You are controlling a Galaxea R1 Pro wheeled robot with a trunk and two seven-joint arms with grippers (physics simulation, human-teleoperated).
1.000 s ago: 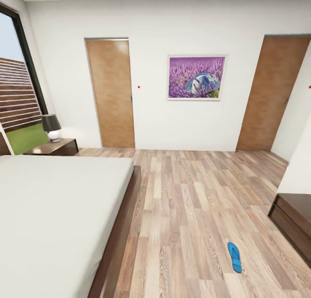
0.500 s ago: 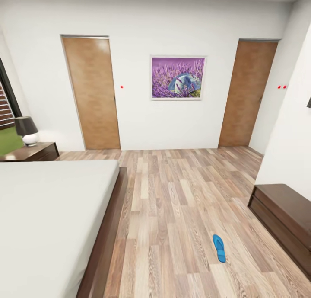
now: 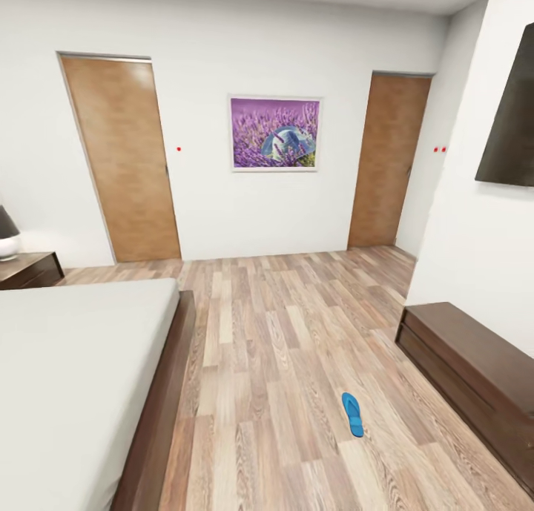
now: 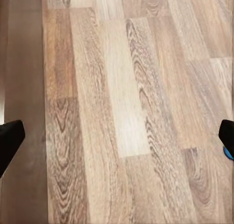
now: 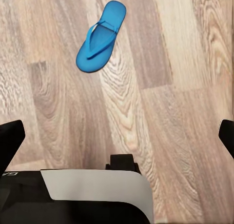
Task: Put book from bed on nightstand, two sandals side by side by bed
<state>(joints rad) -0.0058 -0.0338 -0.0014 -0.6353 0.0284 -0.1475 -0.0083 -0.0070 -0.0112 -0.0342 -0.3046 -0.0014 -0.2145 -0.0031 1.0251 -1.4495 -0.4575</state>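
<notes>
Camera panned right; sandal [image 3: 353, 414] — flat, bright blue — on floor [image 3: 282, 363].

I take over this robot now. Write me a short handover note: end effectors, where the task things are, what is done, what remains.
Left end effector: open, empty, over bare plank floor.
Right end effector: open, empty, above the floor.
One flat bright blue flip-flop sandal lies on the wood-plank floor, apart from the low dark-brown bed with pale mattress, towards the long dark-wood cabinet.
A dark-brown nightstand stands beyond the bed.
Done: nothing visibly.
Left: find the book and second sandal; place all.
</notes>
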